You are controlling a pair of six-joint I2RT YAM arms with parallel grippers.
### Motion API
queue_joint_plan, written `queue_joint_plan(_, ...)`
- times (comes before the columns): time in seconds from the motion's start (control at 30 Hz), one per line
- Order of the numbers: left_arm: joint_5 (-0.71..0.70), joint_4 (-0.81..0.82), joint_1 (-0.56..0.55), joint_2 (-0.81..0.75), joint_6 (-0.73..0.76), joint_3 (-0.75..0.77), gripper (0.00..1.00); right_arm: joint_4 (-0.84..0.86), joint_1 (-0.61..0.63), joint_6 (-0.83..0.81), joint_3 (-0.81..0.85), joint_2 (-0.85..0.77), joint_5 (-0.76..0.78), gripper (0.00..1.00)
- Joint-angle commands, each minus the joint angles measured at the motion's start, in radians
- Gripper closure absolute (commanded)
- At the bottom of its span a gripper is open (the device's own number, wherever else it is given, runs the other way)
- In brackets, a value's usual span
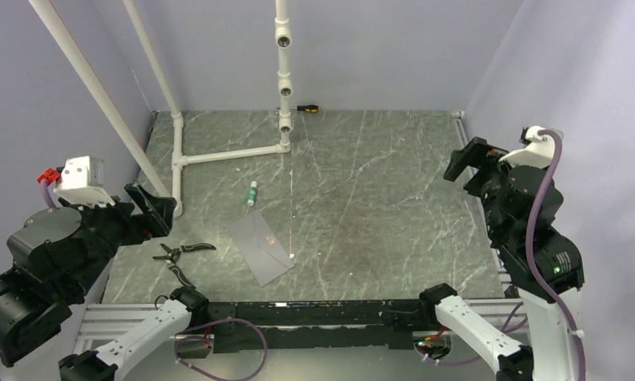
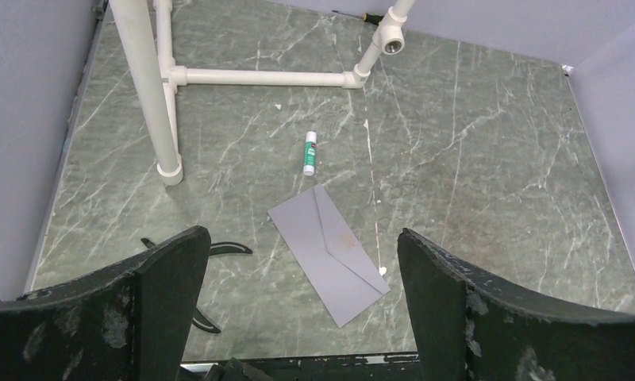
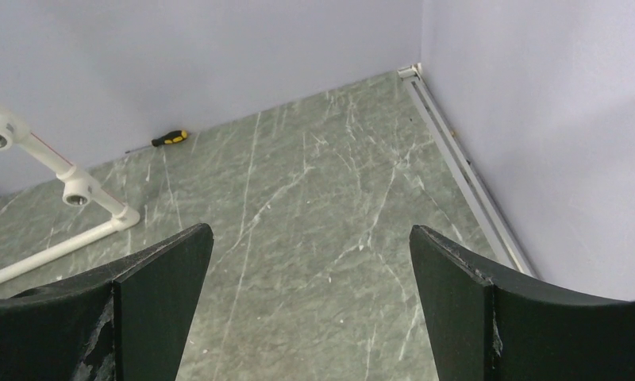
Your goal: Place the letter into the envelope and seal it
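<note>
Well, your envelope (image 1: 259, 248) lies flat ahead of the left gripper (image 1: 157, 213), well apart from the right gripper (image 3: 310, 238); both gape empty. The glue stick (image 2: 309, 152) label is unreadable.

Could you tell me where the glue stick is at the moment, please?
In the top view the glue stick lies left of centre, just beyond the envelope and short of the white pipe frame.
</note>
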Motion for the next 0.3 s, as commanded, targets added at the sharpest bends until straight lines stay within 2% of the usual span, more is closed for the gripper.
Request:
queue_joint_plan(0.0, 0.006, 0.032, -0.002, -0.005, 0.012, 0.003, 0.07, 0.007, 0.000, -0.037, 0.075, 0.059, 0.001, 0.00)
queue_joint_plan(0.27, 0.002, 0.037, -0.002, -0.011, 0.012, -0.001, 0.07, 0.017, 0.001, -0.060, 0.068, 0.054, -0.027, 0.00)
